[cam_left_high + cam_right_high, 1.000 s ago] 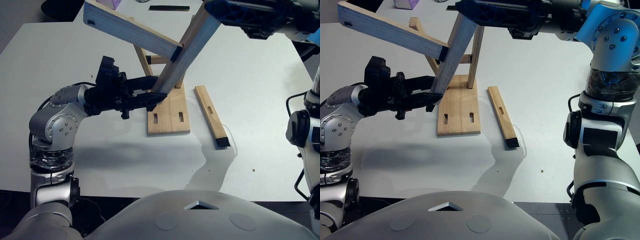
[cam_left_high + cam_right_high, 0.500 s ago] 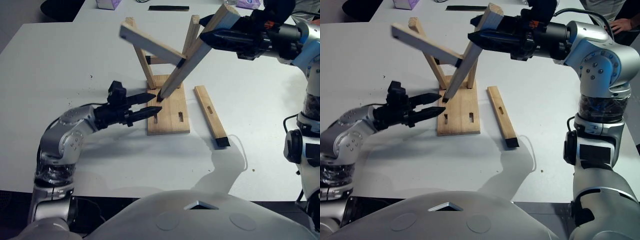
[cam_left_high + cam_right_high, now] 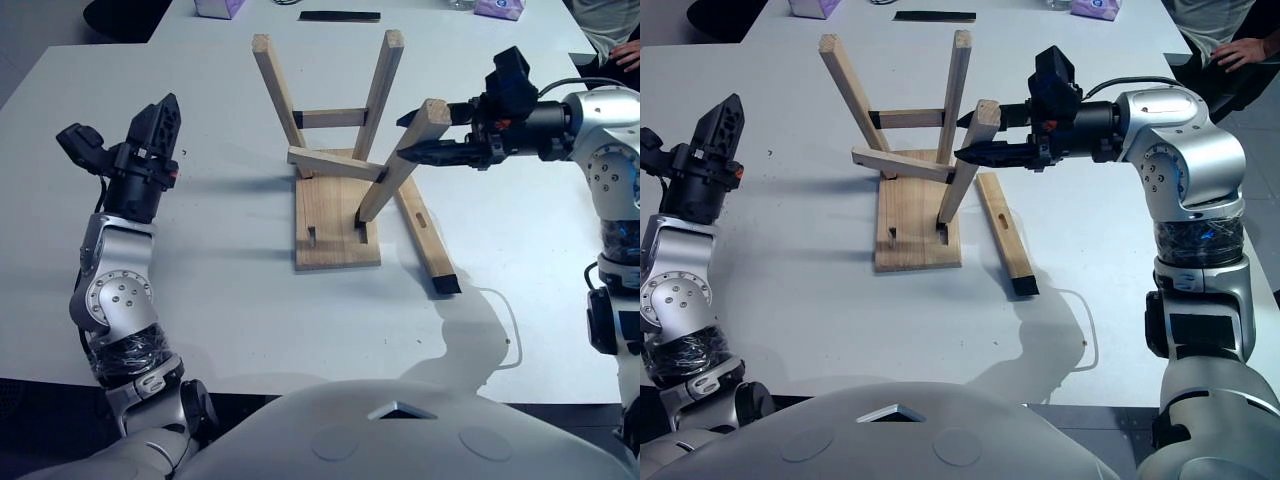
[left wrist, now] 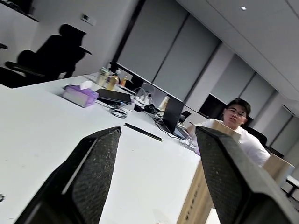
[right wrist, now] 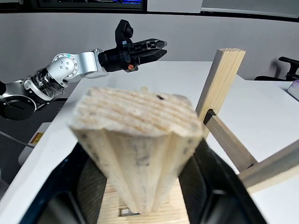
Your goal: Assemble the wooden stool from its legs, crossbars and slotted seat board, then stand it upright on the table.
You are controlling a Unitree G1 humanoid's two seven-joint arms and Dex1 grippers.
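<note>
I can't read any text, number or sign from here. There's a faint marking along the wooden leg (image 4: 195, 203) in my left wrist view, but it's too blurred to read.

Wide bare table (image 3: 200, 270) left of seat board (image 3: 337, 250); upright legs (image 3: 276, 95), tilted leg (image 3: 395, 180), crossbars (image 3: 335, 118) crowd above board; loose bar (image 3: 430, 245) close right.

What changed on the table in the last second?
The right gripper brought its leg, crossbar attached, down onto the board, foot at a slot; it still grips the top. The left gripper drew back to the left, open and empty. The board, the two standing legs and the loose leg stayed put.
</note>
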